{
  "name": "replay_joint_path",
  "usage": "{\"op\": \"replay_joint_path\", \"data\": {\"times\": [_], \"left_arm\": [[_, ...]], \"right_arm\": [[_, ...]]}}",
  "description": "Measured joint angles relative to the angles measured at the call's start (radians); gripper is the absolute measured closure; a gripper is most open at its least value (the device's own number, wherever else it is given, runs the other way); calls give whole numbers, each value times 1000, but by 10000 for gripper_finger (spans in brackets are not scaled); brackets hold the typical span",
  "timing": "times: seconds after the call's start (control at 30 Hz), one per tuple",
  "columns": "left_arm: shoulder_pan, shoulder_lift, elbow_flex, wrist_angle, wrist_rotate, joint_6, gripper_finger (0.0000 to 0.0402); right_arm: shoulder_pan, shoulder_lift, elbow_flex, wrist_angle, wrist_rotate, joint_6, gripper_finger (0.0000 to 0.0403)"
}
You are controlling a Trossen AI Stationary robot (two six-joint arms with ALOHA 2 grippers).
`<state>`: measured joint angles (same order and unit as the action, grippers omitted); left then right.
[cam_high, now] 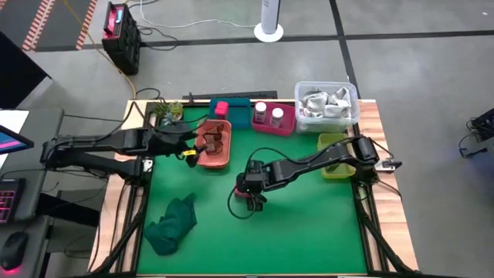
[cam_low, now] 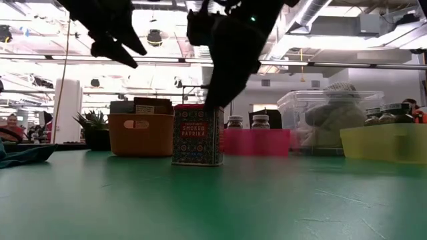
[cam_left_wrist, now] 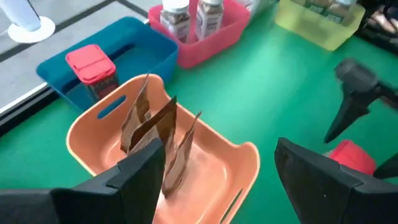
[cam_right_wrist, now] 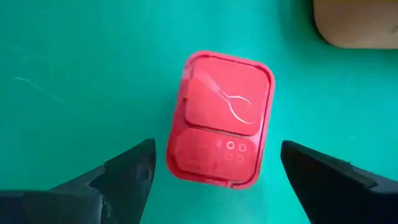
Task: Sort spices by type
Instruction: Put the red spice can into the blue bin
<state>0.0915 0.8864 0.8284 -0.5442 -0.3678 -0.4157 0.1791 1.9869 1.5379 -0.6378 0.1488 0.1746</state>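
On the green counter (cam_high: 309, 224) a magenta box (cam_right_wrist: 221, 120) stands upright; the right claw (cam_right_wrist: 214, 171) hangs released above it. The left claw (cam_left_wrist: 217, 168), released, hovers over the orange bin (cam_left_wrist: 214, 162).

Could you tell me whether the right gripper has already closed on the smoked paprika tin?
No, the right gripper hangs above the paprika tin with its fingers spread clear of both sides.

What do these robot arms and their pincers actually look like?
Both arms are slim, black and jointed, with black cables trailing alongside. The left end effector has a yellow marking near its tip. The right end effector ends in two dark wedge-shaped fingers, as the left's do.
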Motion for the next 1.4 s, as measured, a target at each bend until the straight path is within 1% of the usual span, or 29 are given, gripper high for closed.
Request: {"op": "replay_joint_path", "data": {"times": [0.1,0.17,0.23,0.33,0.47,0.7,1.0,1.13,1.27,1.33,1.4], "left_arm": [[0,-20,0,-1,-15,-7,116],[0,-30,0,0,-31,-8,116],[0,-33,0,-5,-54,-5,116],[0,-32,0,-12,-67,7,116],[0,-32,0,-26,-68,10,116],[0,-32,0,-43,-78,11,116],[0,-32,0,-50,-78,12,116],[0,-32,0,-52,-73,11,116],[0,-32,0,-53,-36,4,116],[0,-32,0,-53,-27,-3,116],[0,-32,0,-52,-27,-4,116]], "right_arm": [[2,-6,-28,-5,0,6,39],[3,-4,-35,6,-8,4,50],[3,-3,-47,4,-21,2,67],[5,-3,-75,49,-24,2,98],[2,-3,-79,54,-24,1,130],[-4,-3,-79,108,-24,16,161],[-53,-3,-79,97,-18,21,224],[-72,-3,-101,76,-18,32,250],[-90,-4,-105,-72,-19,123,255],[-91,-4,-105,-124,-20,147,242],[-92,-7,-105,-140,-53,155,220]]}}
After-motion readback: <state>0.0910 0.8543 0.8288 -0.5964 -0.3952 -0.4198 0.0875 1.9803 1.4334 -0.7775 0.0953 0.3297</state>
